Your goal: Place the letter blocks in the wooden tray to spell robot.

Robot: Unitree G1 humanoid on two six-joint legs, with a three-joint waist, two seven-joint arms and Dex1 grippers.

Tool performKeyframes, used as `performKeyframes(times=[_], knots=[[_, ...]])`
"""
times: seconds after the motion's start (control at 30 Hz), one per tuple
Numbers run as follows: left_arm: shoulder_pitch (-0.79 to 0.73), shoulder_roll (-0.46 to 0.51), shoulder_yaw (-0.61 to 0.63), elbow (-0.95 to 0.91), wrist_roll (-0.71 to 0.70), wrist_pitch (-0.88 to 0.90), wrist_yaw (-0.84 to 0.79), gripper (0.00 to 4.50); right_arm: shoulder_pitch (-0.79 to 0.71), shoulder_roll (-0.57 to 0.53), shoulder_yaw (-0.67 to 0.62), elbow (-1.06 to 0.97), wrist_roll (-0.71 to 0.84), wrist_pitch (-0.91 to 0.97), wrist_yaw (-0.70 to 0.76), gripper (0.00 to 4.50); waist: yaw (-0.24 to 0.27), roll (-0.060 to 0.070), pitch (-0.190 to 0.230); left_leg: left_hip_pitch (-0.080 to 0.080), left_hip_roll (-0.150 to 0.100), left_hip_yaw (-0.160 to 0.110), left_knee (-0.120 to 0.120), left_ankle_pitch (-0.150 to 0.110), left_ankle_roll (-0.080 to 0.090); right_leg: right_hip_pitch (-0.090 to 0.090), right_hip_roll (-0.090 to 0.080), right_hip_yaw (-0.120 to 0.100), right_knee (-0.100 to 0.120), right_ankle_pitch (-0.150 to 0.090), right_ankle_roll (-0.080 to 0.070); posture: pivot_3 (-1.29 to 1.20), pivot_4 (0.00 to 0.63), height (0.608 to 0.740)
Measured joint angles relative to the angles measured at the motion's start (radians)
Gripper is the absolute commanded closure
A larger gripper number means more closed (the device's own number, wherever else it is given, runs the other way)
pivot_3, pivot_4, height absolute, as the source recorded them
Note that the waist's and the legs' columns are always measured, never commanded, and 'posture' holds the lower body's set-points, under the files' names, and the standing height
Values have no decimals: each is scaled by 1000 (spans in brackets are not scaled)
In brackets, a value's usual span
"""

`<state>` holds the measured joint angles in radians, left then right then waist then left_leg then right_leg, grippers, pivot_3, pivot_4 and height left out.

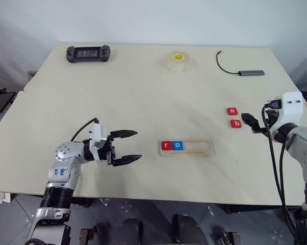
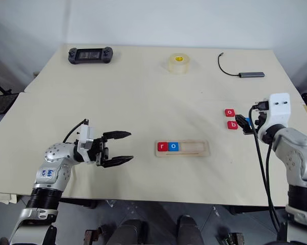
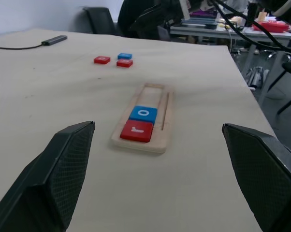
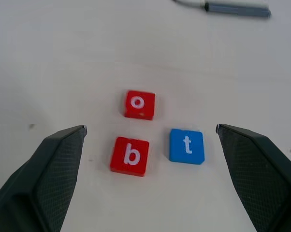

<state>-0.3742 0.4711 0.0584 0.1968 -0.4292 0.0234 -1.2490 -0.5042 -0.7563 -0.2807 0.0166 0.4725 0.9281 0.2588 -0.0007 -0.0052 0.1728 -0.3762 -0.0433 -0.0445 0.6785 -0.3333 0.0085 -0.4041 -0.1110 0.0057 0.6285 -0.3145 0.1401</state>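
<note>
Tray [image 1: 187, 148] sits mid-desk holding red r [image 1: 166, 146] and blue o [image 1: 177, 146]. Red b [image 4: 130, 155] is next; it lies loose beside red o [image 4: 139, 104] and blue t [image 4: 187, 145]. Right end effector [image 4: 150, 179] hovers above, wide open and empty: centre on b, avoid nudging t. Left end effector [image 1: 128, 147] is open, idle.

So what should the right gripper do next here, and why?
Probably lower the open right gripper onto the red b block and close. The wooden tray holds r and o only, so b comes next, lying apart from the red o and blue t.
</note>
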Motion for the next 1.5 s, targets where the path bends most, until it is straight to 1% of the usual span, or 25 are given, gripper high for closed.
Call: performKeyframes(times=[0.07, 0.17, 0.4, 0.6, 0.73, 0.87, 0.97, 1.1, 1.2, 1.23, 1.27, 1.3, 1.4, 1.5], knots=[[7, 4, 0, -14, 1, 1, 17, 24, -56, -2, 10, 41, -13, 63, -11, 0, 0, 0, 0, -3, 0, 0, 0, 0, 0, -4, -1, 0, 0, 0, 0, 0, 150, 740], [16, 7, 1, -31, 0, 2, 32, 24, -89, -7, 28, 59, -26, 100, 3, 0, -1, 1, 0, -10, 0, -1, 2, 0, 0, -9, 0, -2, 3, 0, 0, 0, 150, 740], [36, 9, 1, -54, 0, 14, 52, 24, -97, -8, 48, 91, -58, 100, 61, 0, -1, 1, 0, -11, 0, -1, 3, 0, 0, -10, 0, -2, 4, 0, 1, 0, 150, 740], [50, 12, 1, -77, -1, 21, 58, 24, -116, -1, 57, 114, -87, 107, 65, 0, -3, 1, 0, -11, 0, -1, 3, 0, 0, -10, 0, -1, 4, 0, 1, 0, 150, 740], [51, 12, 1, -87, -1, 22, 66, 24, -118, 55, 37, 95, -86, 163, 34, 0, -3, 1, 0, -11, 1, -1, 3, 0, 0, -10, 1, -2, 4, 0, 1, 0, 150, 740], [52, 12, 1, -106, -2, 25, 78, 24, -97, 170, 45, 62, -99, 186, -25, 0, -4, 1, 0, -11, 0, 0, 3, 0, 0, -10, 1, -1, 5, 0, 1, 0, 150, 740], [56, 12, 1, -109, -2, 30, 80, 24, -97, 203, 46, 65, -124, 175, -66, 0, -2, 1, 0, -11, -1, -1, 3, 0, 0, -11, 1, -1, 6, 0, 1, 0, 150, 740], [70, 12, 1, -110, -2, 30, 82, 24, -100, 220, 45, 82, -156, 139, -97, 0, -2, 1, 0, -11, -3, -1, 3, 1, 1, -11, 1, -2, 7, 0, 1, 0, 150, 740], [70, 12, 0, -111, -2, 30, 83, 0, -107, 233, 42, 104, -162, 119, -103, 661, -4, 1, 0, -11, -3, -1, 3, 1, 1, -10, 1, -1, 7, 0, 1, 0, 150, 740], [70, 12, 1, -111, -2, 30, 83, 0, -108, 234, 41, 105, -162, 119, -104, 661, -4, 1, 0, -11, -3, -1, 3, 1, 1, -10, 1, -2, 7, 0, 1, 0, 150, 740], [70, 12, 0, -112, -2, 30, 83, 0, -111, 241, 40, 107, -163, 116, -109, 1078, -4, 1, 0, -11, -3, -1, 3, 1, 1, -10, 1, -1, 7, 0, 1, 0, 150, 740], [72, 12, 0, -112, -2, 29, 83, 0, -116, 251, 32, 121, -164, 105, -122, 1262, -4, 1, 0, -10, -3, -1, 3, 1, 1, -10, 1, -1, 7, 0, 1, 0, 150, 740], [74, 11, -1, -115, -2, 27, 83, 0, -121, 272, 11, 145, -176, 67, -146, 2187, -4, 1, 0, -10, -3, -1, 3, 1, 1, -10, 1, -1, 7, 0, 1, 0, 150, 740], [80, 11, -2, -120, -2, 21, 81, 0, -113, 280, -6, 139, -178, 60, -163, 2187, -2, 1, 0, -10, -3, -1, 3, 1, 1, -10, 1, -1, 8, 0, 1, 0, 150, 740]])
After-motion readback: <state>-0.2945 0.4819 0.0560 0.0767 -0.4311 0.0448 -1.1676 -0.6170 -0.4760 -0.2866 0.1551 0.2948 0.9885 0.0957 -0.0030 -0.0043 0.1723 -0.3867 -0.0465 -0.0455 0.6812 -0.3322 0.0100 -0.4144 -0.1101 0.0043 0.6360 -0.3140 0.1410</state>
